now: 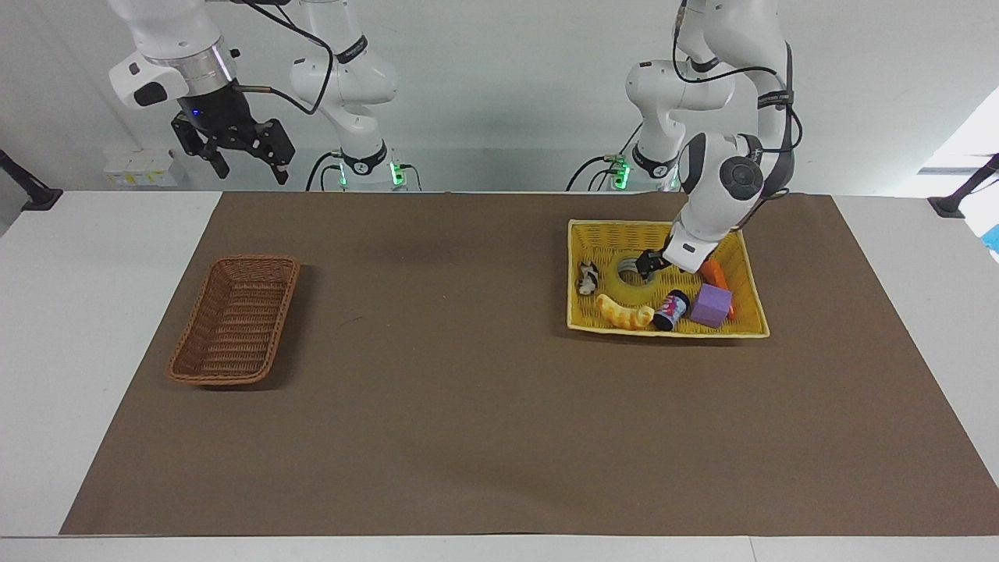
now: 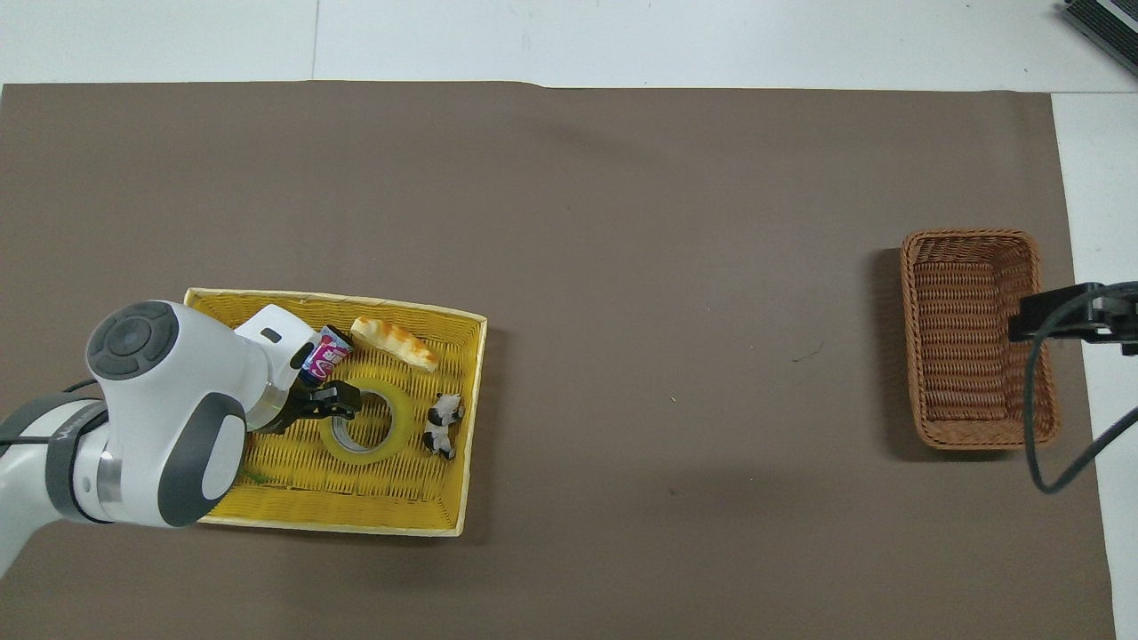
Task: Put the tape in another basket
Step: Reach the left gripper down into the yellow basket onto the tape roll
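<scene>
Left gripper (image 1: 648,265) is down inside the yellow basket (image 1: 624,231), right at the tape (image 1: 631,290), over the roll's edge on the carrot side; its fingers stand nearly fully open, can't tell whether they touch the roll. Tape lies flat on the basket floor, not lifted. Around the gripper: blue-and-pink can (image 1: 671,309) just beside the tape, purple block (image 1: 711,305) next to that, carrot (image 1: 713,273) mostly tucked under the wrist. On the tape's other flank sit the cow figure (image 1: 587,278) and the ridged yellow toy (image 1: 623,312). Well apart, toward the right arm's end of the table, is the brown wicker basket (image 1: 236,320). Right gripper (image 1: 243,156) waits raised near its base, fingers spread, holding nothing.
</scene>
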Robot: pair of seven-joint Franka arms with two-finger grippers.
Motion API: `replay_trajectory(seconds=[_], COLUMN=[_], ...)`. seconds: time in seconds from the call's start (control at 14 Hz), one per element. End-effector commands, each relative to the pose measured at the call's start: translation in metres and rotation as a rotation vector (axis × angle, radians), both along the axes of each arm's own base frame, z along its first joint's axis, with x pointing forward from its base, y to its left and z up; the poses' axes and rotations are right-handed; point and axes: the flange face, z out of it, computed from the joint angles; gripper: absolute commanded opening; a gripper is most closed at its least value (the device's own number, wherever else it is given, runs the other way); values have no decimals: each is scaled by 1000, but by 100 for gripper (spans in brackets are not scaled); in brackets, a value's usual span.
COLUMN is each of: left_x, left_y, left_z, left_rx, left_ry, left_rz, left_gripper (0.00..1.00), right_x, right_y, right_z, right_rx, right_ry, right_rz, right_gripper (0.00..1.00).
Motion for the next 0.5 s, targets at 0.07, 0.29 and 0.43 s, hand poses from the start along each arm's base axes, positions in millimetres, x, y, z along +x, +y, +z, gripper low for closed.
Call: replay_trajectory(seconds=[0.07,0.29,0.43], left_x=[-10,-10,-5], left_y=[-6,-6,-8], left_z=[-6,-6,-1], left_rx=[-1,1,6], left_ry=[-14,-3,13], left_rz=[0,2,20], left_gripper=[20,0,0], right_x=[-2,-2,-2], right_y=[-2,-2,-2], right_z=[3,3,3], right_rx=[15,15,15], right_ry=[-17,-17,-17], right_rz=[13,13,13], right_gripper=[100,100,100])
